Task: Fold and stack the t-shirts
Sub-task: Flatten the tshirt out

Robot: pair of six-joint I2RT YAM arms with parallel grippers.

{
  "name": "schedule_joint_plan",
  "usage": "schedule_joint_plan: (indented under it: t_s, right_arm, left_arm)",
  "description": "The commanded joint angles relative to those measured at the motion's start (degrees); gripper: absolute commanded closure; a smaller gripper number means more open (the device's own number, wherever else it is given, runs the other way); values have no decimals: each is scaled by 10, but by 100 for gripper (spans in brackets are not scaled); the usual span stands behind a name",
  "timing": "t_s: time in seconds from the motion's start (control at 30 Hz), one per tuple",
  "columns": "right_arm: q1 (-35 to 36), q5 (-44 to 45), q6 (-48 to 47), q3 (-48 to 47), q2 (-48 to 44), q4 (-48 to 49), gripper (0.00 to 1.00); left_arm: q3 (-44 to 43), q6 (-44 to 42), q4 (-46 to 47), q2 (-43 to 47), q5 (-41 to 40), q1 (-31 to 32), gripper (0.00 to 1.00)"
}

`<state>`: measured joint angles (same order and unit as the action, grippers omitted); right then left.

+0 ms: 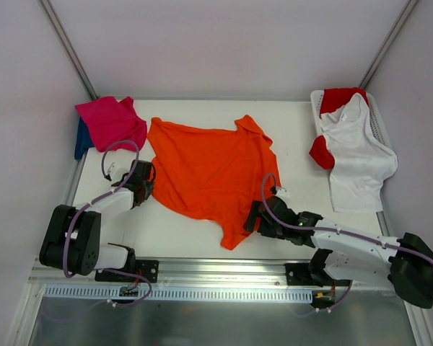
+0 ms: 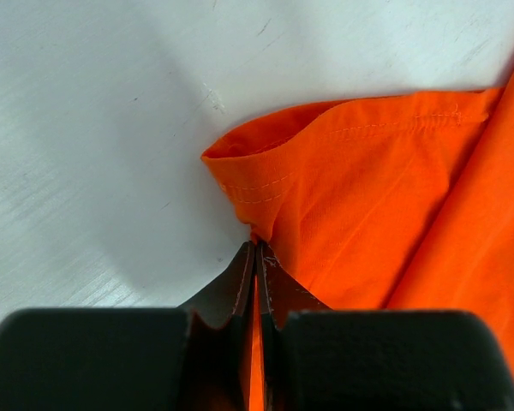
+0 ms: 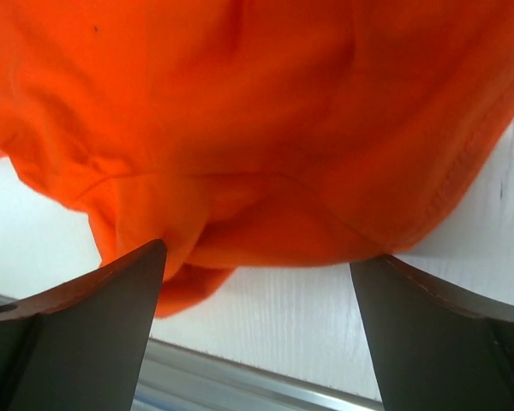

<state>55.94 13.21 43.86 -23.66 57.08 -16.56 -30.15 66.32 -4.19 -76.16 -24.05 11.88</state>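
The bright orange t-shirt (image 1: 202, 169) lies spread and rumpled across the middle of the white table (image 1: 173, 234). At its left edge my left gripper (image 1: 146, 180) is shut on a pinch of the hem; in the left wrist view the orange cloth (image 2: 368, 188) runs down between the closed fingertips (image 2: 255, 248). My right gripper (image 1: 254, 216) stands open at the shirt's lower right edge. In the right wrist view its fingers (image 3: 111, 291) straddle a bunched fold of the orange shirt (image 3: 257, 128) without closing on it.
A magenta-pink t-shirt (image 1: 112, 121) lies on a dark blue one (image 1: 81, 138) at the back left corner. At the back right, a white t-shirt (image 1: 357, 155) and a red one (image 1: 339, 97) hang out of the white basket (image 1: 379, 115). A metal rail (image 1: 224, 270) borders the near edge.
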Motion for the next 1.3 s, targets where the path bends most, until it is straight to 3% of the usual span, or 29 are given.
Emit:
schedule_joint_plan:
  t_s: [0.0,0.27,0.37,0.4,0.5,0.87,1.03,1.07,1.1,1.17,1.27]
  right_arm:
    - [-10,19,-19,-9,59,-20,7]
    - [-29,16,-34,-14,74,-18,8]
    - [-36,10,-35,-3,59,-20,14]
    - [-37,11,-36,-1,42,-23,44]
    - [-43,29,-32,7,6,-60,99]
    - [-89,81,-77,-23,-87,-188,99]
    - [-148,113,-111,-55,-113,-255,100]
    - [-154,123,-112,-61,-110,-256,85]
    - [-166,129,-113,-78,-97,-268,61]
    - [-172,152,-106,-97,-84,-286,1]
    - [-174,149,-108,-141,-63,-303,1]
  left_arm:
    - [-6,-14,2,13,6,-5,100]
    - [-3,-18,2,5,2,-5,100]
    - [-4,-18,2,1,3,-5,100]
    - [-3,-18,2,0,2,-5,100]
    - [-4,-19,2,1,-3,-5,100]
    - [-8,-23,2,-9,1,-5,100]
    - [-7,-21,2,-11,0,-5,100]
    - [-6,-20,1,-11,1,-5,100]
    - [-5,-19,1,-12,1,-5,100]
    - [-3,-18,1,-12,2,-5,100]
    - [0,-19,2,-11,2,-5,100]
